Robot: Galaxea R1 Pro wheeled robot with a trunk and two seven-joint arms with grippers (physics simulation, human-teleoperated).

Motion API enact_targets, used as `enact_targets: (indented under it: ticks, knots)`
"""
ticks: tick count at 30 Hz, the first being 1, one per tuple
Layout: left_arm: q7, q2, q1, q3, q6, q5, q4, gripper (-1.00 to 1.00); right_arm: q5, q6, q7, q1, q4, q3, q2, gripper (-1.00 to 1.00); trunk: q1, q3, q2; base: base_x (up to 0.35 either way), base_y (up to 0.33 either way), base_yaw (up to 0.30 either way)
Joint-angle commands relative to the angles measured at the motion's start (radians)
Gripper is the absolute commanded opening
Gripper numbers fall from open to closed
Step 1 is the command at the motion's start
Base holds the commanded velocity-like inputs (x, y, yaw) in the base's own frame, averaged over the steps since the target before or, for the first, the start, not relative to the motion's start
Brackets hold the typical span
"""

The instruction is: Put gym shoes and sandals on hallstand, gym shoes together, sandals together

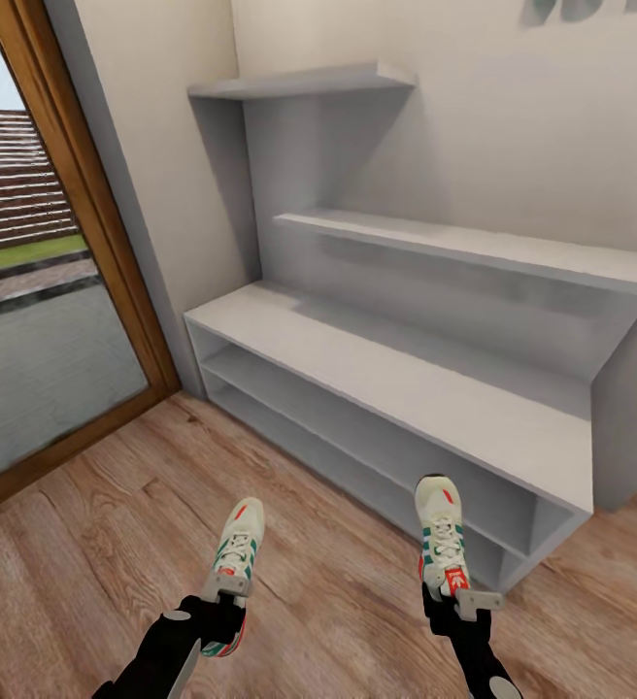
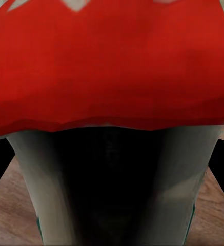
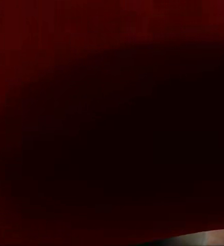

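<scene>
Gym shoes [image 1: 233, 558] [image 1: 442, 534] clamped by both fingers at heels, fingertips hidden

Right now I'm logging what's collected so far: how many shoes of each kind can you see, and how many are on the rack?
Gym shoes: 2, one in the left gripper, one in the right gripper
Sandals: 0
On the hallstand: 0
Total shoes: 2

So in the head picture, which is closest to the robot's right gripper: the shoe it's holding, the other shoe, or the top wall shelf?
1. Right gym shoe, held in the right gripper.
2. Left gym shoe, over at the left gripper.
3. Top wall shelf, high on the wall, farthest.
</scene>
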Motion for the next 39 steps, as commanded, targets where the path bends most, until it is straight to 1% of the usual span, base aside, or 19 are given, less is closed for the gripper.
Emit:
enact_targets:
  ticks: [1, 8, 12, 39]
  knots:
    - [0.0, 0.0, 0.0, 0.0, 0.0, 0.0, 0.0, -1.0, 0.0, 0.0, 0.0, 0.0, 0.0, 0.0, 0.0, -1.0, 0.004, -0.003, -0.007, 0.0, 0.0, 0.0]
    - [0.0, -0.001, 0.0, 0.0, 0.0, 0.0, 0.0, -1.0, 0.0, 0.0, 0.0, 0.0, 0.002, 0.0, 0.0, -1.0, 0.031, -0.026, -0.056, 0.0, 0.0, -0.001]
    - [0.0, -0.001, 0.0, 0.0, 0.0, 0.0, 0.0, -1.0, 0.0, 0.0, 0.0, 0.0, 0.003, 0.0, 0.0, -1.0, 0.046, -0.038, -0.084, 0.0, 0.0, -0.122]
    - [0.0, 0.0, 0.0, 0.0, 0.0, 0.0, 0.0, -1.0, 0.0, 0.0, 0.0, 0.0, 0.003, 0.0, 0.0, -1.0, 0.15, -0.123, -0.273, 0.0, 0.0, -0.273]
